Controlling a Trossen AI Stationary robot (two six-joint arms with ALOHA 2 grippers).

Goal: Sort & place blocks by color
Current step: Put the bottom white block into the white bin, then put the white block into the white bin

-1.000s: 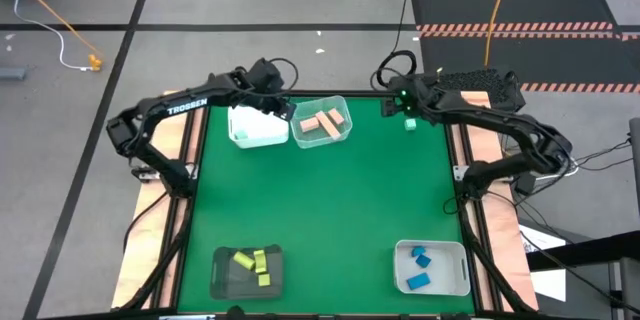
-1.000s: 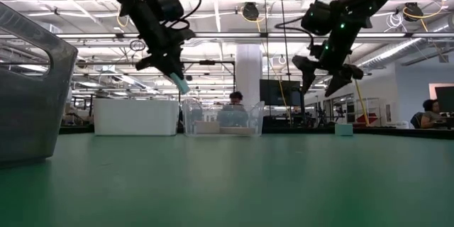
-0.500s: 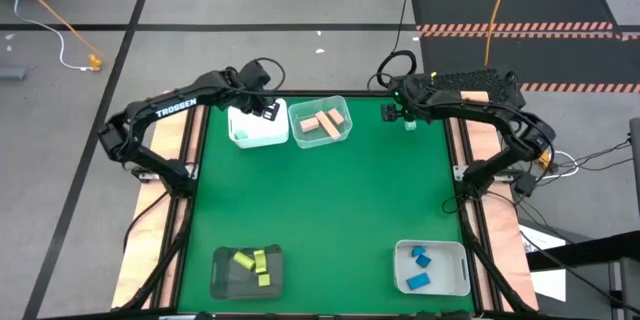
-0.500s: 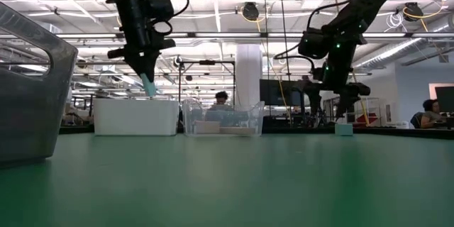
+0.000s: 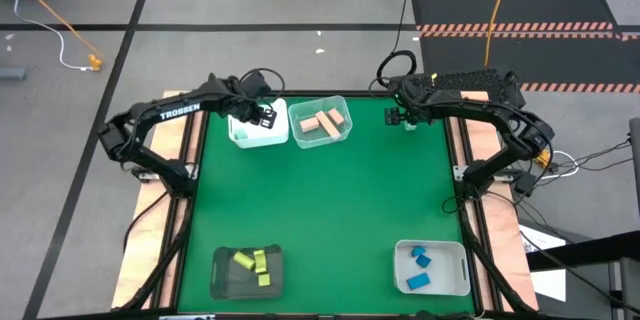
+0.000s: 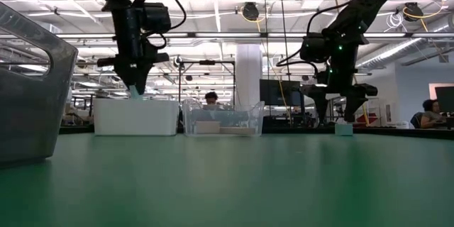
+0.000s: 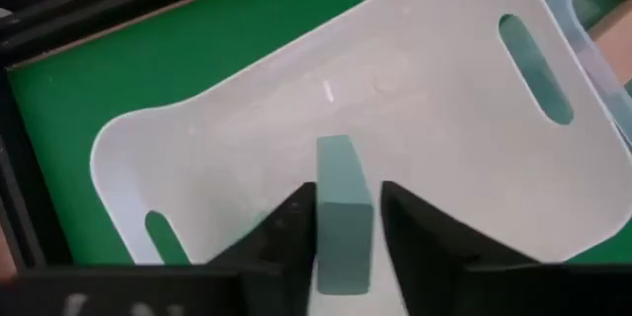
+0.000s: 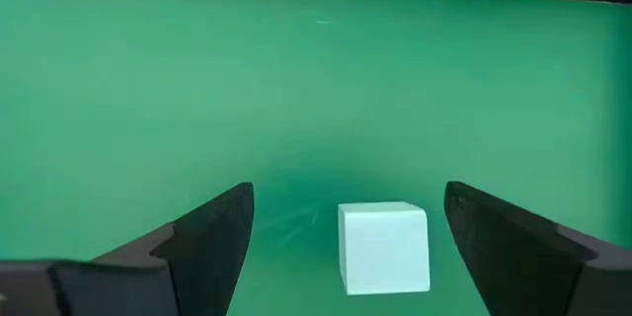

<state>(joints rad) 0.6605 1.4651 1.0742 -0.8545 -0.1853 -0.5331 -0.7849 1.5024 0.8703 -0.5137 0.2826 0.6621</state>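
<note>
Left gripper (image 7: 345, 219) hangs over the white bin (image 5: 256, 132) at the table's far left edge, its fingers (image 7: 286, 225) slightly parted on either side of a teal bar (image 7: 342, 212); whether they are gripping it cannot be told. Right gripper (image 8: 346, 229) stands wide open at the far right corner, low over the mat, with a teal cube (image 8: 384, 247) between its fingers (image 8: 212, 232) and apart from both.

Most of the green mat (image 5: 330, 200) lies bare between the four bins, leaving the middle free. Just beside the white bin, the clear bin (image 5: 321, 122) holds tan blocks (image 5: 320, 123). At the near edge, a dark bin (image 5: 247, 270) on the left holds yellow-green blocks (image 5: 253, 262), and a white bin on the right (image 5: 431, 267) holds blue blocks (image 5: 418, 268). Black frame rails and cables run along both sides of the table.

"TROSSEN" is printed on the left arm (image 5: 175, 112). In the low view, a person (image 6: 211, 99) shows far behind the clear bin.
</note>
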